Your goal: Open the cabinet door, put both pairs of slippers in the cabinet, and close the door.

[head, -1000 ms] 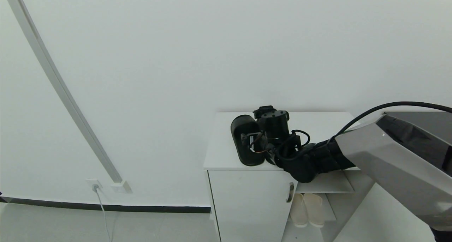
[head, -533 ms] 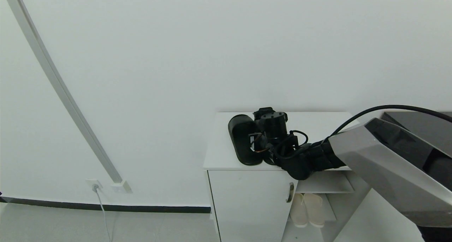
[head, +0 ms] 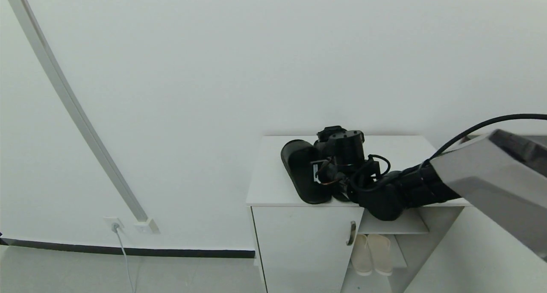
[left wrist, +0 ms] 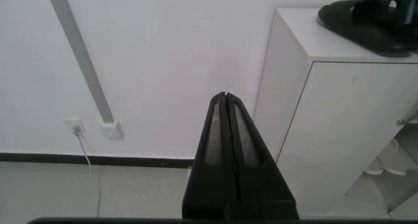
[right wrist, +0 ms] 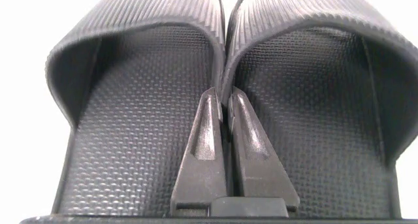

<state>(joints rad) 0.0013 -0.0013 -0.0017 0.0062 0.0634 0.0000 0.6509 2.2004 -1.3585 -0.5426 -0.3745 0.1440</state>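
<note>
pickup underway: your right pincer [right wrist: 224,98] clenches the black slippers [head: 302,173] by their straps atop the cabinet [head: 299,241], mid-frame; next, lift clear and lower them to the shelf [head: 397,227], lower right.

A silver-grey, angular shell [head: 483,177] is covering the right forearm, with a glossy black panel [head: 523,150] running along its top edge. A thick black cable [head: 478,125] is arching out of it. Toward the wrist the arm is turning matte black and is ending in a round black housing [head: 347,147], with thin looped wires [head: 372,165] hanging beside it. The right gripper [right wrist: 226,100] and the left gripper [left wrist: 225,100] are both showing long, black, wedge-shaped fingers [left wrist: 214,145] with grey recessed pads [right wrist: 208,129].
</note>
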